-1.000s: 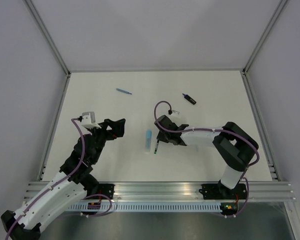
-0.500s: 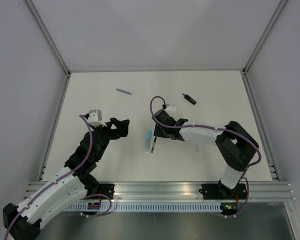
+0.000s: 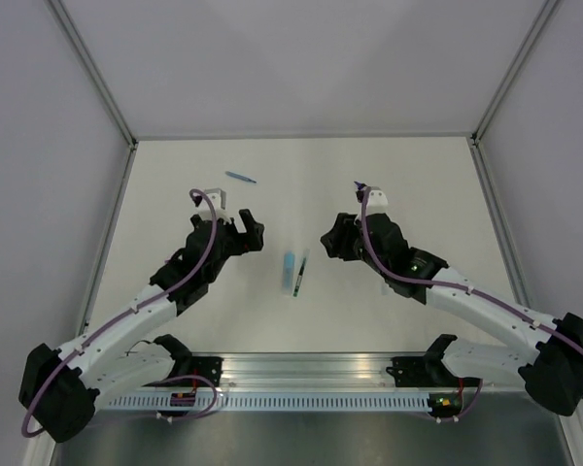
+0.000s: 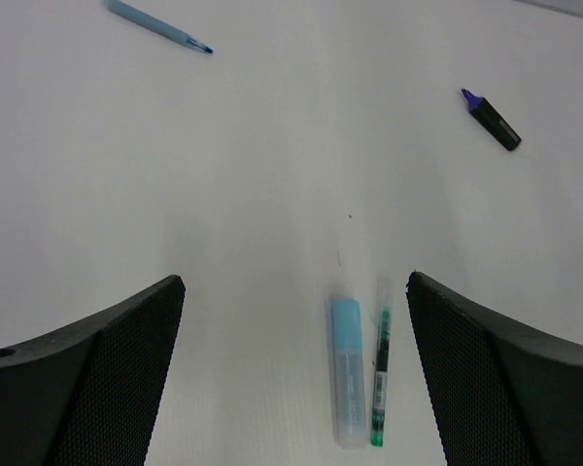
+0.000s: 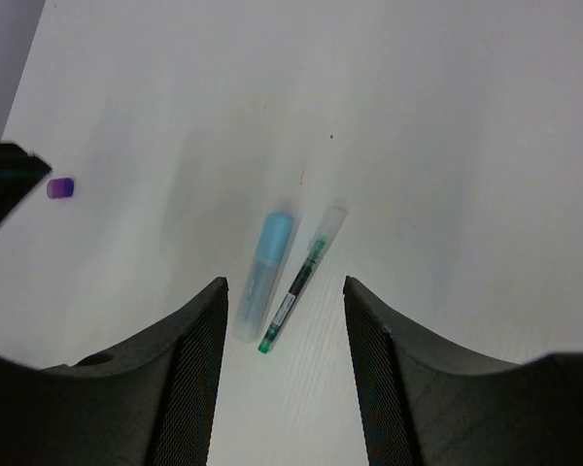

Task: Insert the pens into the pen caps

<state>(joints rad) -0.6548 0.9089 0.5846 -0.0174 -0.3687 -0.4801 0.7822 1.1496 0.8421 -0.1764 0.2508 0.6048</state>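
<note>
The highlighter (image 3: 289,267) and dark pen (image 3: 300,277) are seen side by side on the worktop (image 3: 418,165) — left hand (image 3: 249,232) and right hand (image 3: 331,240) held open, empty, flanking the highlighter.

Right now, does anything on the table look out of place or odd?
Nothing spilled or broken. A purple cube lies alone, well apart from the black marker, whose purple cap is on.

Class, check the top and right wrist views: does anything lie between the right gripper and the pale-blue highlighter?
Yes. The thin dark pen lies close alongside the pale-blue highlighter, on the side facing the right gripper. Nothing else shows between them.
</note>
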